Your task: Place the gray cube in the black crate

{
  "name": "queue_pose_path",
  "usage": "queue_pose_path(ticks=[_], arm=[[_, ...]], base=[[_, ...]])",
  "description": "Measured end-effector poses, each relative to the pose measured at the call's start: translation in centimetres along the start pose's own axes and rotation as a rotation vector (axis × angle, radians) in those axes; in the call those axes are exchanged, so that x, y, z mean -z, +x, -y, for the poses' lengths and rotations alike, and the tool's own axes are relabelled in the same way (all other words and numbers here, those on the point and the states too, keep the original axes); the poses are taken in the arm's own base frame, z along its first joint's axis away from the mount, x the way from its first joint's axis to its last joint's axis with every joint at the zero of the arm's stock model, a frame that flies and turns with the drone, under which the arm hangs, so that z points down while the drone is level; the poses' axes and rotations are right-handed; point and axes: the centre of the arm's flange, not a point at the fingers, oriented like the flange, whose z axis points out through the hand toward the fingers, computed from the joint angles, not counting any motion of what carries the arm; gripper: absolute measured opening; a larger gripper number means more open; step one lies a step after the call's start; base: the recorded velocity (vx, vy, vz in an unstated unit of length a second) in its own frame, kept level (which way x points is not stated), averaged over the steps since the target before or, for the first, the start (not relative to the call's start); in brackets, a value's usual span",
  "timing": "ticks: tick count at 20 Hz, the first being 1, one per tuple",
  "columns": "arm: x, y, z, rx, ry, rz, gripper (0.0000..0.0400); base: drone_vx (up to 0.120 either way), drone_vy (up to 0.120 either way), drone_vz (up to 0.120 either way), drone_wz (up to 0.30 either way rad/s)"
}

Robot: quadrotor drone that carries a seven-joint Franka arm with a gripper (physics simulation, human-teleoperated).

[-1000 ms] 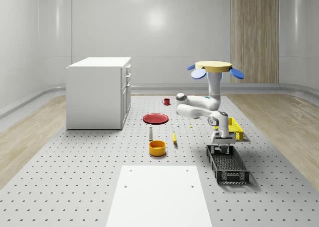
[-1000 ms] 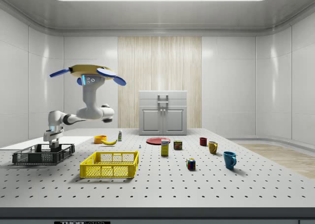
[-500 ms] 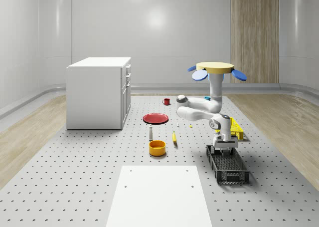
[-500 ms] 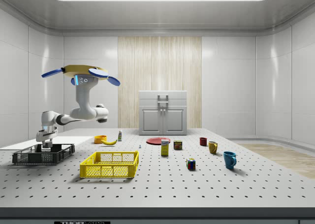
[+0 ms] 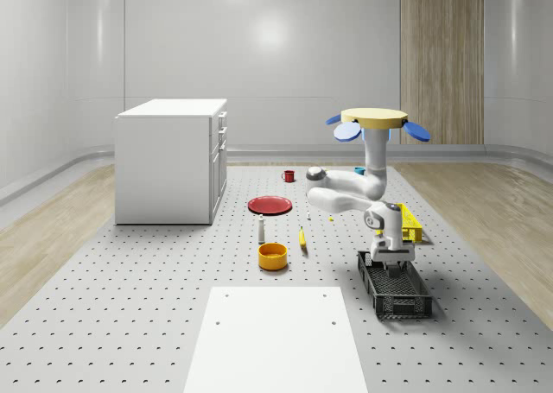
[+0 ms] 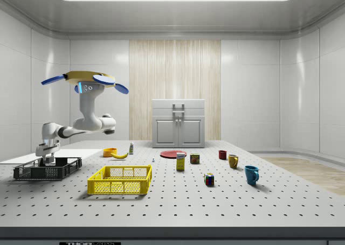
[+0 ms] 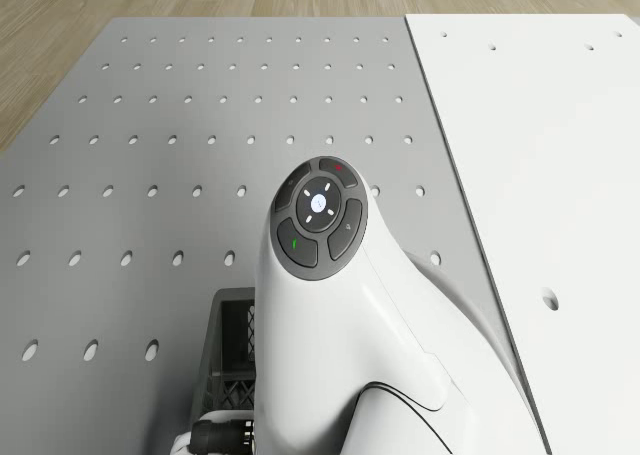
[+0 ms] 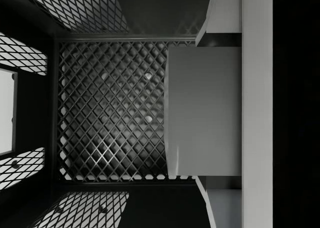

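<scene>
The gray cube (image 8: 200, 112) sits between my two fingers (image 8: 225, 15), with my gripper (image 8: 225, 110) shut on it right above the mesh floor of the black crate (image 8: 105, 112). In the whole-scene view my gripper (image 5: 393, 268) reaches down inside the far end of the black crate (image 5: 399, 296). The side view shows the gripper (image 6: 46, 160) dipping into the crate (image 6: 48, 172) at its left end. The drone (image 5: 372, 117) hovers beyond the crate, its arm bent down toward it; a corner of the crate (image 7: 230, 345) shows under the arm.
A yellow crate (image 5: 409, 223) stands just behind the black one. An orange bowl (image 5: 272, 256), a banana (image 5: 302, 237), a red plate (image 5: 270, 205) and a white cabinet (image 5: 173, 160) lie to the left. A white panel (image 5: 276, 337) covers the table's front.
The drone has drifted toward the side view's left, and the gripper has gone down with the cube from above the crate's rim into the crate.
</scene>
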Motion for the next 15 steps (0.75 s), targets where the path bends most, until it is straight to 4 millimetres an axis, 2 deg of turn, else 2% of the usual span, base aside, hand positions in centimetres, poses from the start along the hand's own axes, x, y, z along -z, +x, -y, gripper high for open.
queue_pose_path(ticks=[2,5,8,15], arm=[[-0.7,0.0,0.0,0.0,0.0,0.0,0.025],[-1.5,0.0,0.0,0.0,0.0,0.0,0.0323],[-1.7,0.0,0.0,0.0,0.0,0.0,0.0364],[-0.5,0.0,0.0,0.0,0.0,0.0,0.0393]], base=[[0.0,0.0,0.0,0.0],[0.0,0.0,0.0,0.0],[0.0,0.0,0.0,0.0],[0.0,0.0,0.0,0.0]])
